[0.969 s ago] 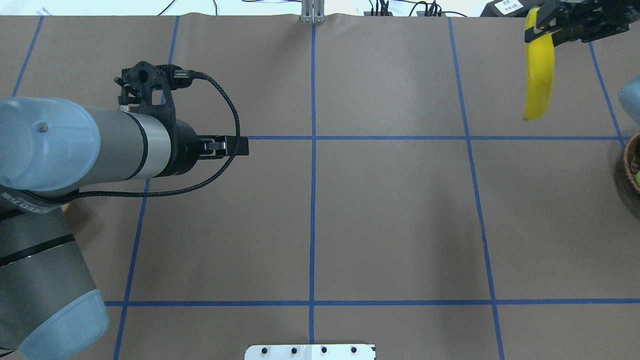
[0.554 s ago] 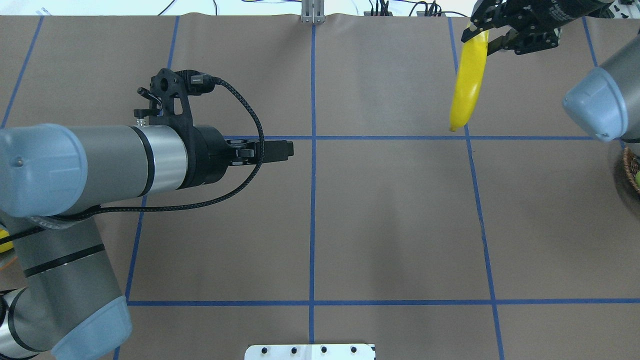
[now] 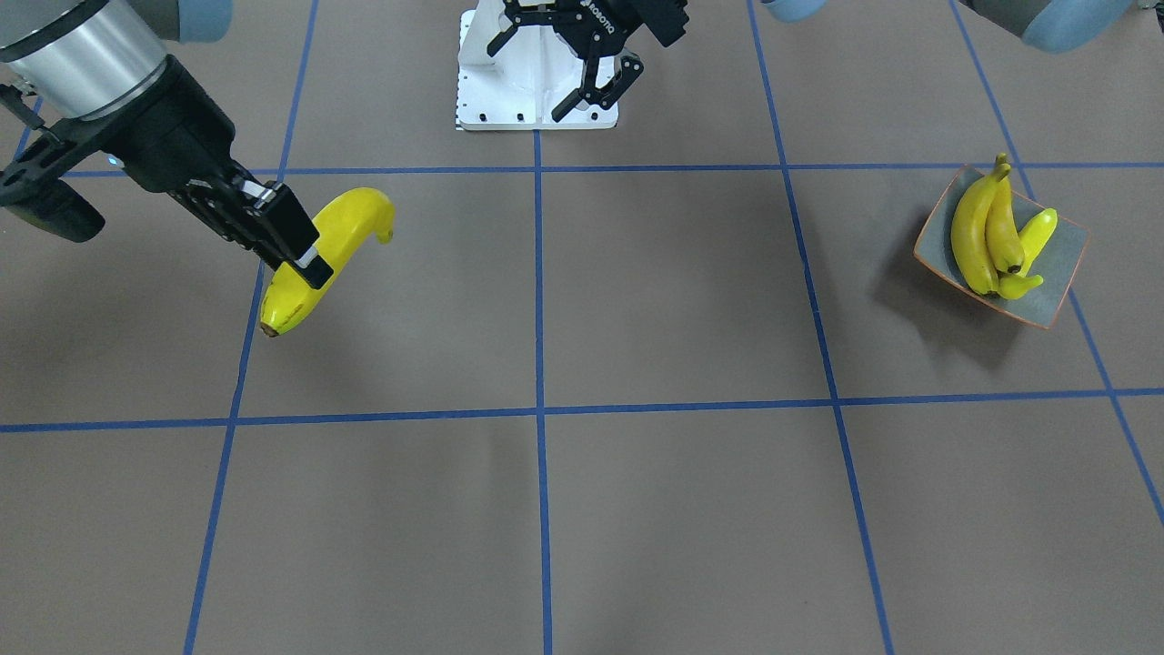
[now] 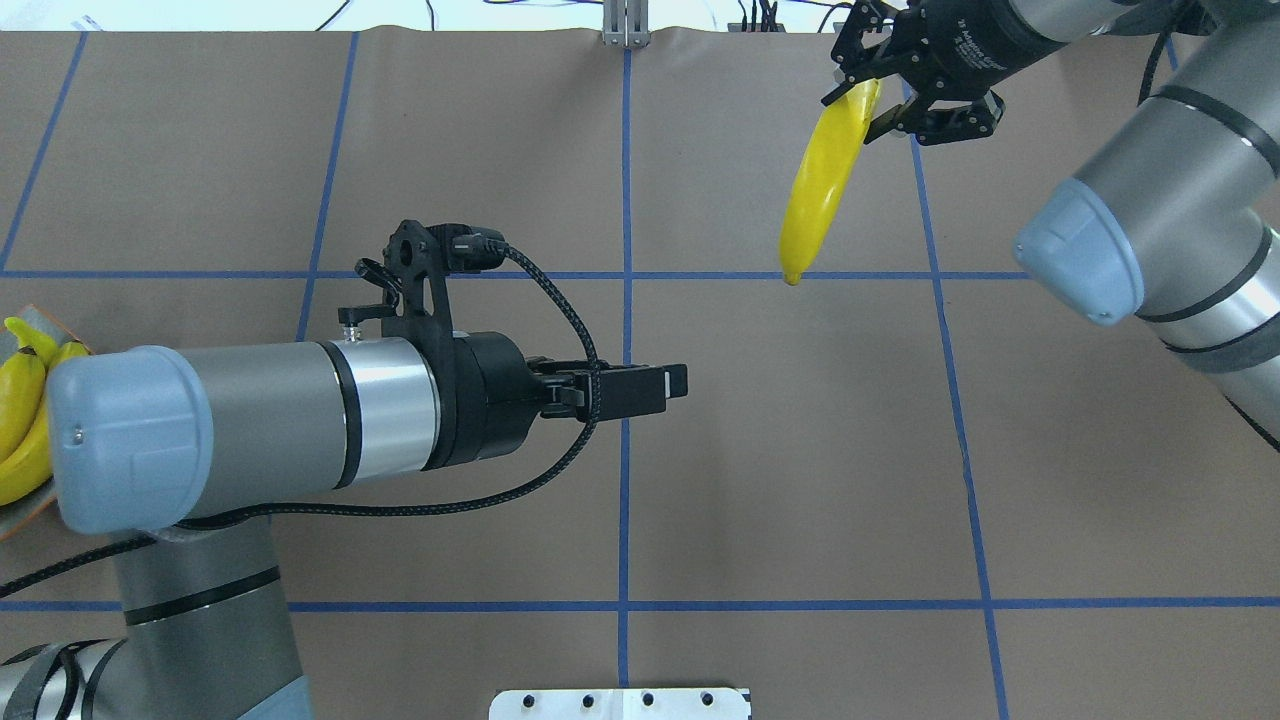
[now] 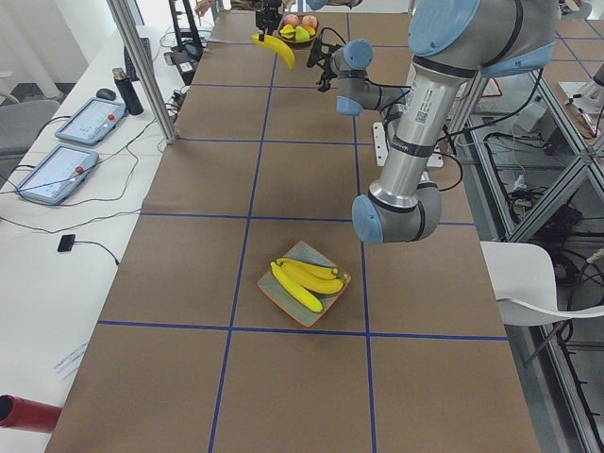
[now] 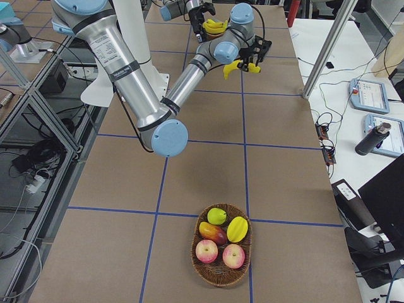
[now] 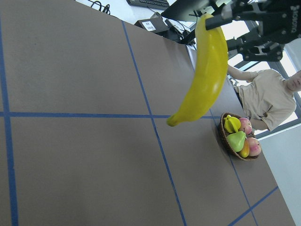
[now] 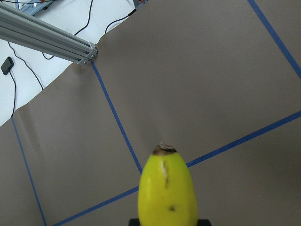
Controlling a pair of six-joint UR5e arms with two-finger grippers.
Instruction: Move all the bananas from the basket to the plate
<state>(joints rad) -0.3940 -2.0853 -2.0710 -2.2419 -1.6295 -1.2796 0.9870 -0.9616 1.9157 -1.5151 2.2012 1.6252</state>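
Bananas (image 3: pixel 978 238) lie piled in the plate (image 3: pixel 1059 273) at the overhead view's 9 o'clock edge. Another banana (image 4: pixel 822 180) hangs above the table (image 4: pixel 780 450) near 1 o'clock, pinched at its top by the right gripper (image 4: pixel 858 105). The left gripper (image 4: pixel 680 381) points toward 3 o'clock, its fingers spread around nothing.

A wide stretch of bare table paper (image 3: pixel 682 300) lies between the held banana (image 3: pixel 355 223), clamped in the right gripper (image 3: pixel 305 255), and the plate (image 3: pixel 1064 273). The left arm (image 4: pixel 260 430) lies level above the table on the plate's side, and in the overhead view its forearm overhangs the plate's edge. The left gripper (image 4: pixel 675 383), jaws spread, hovers at the centre line. Three bananas (image 3: pixel 987 232) fill most of the plate, leaving a grey strip on the side away from the table's centre. The fruit basket (image 6: pixel 221 252) sits well apart at the right end.
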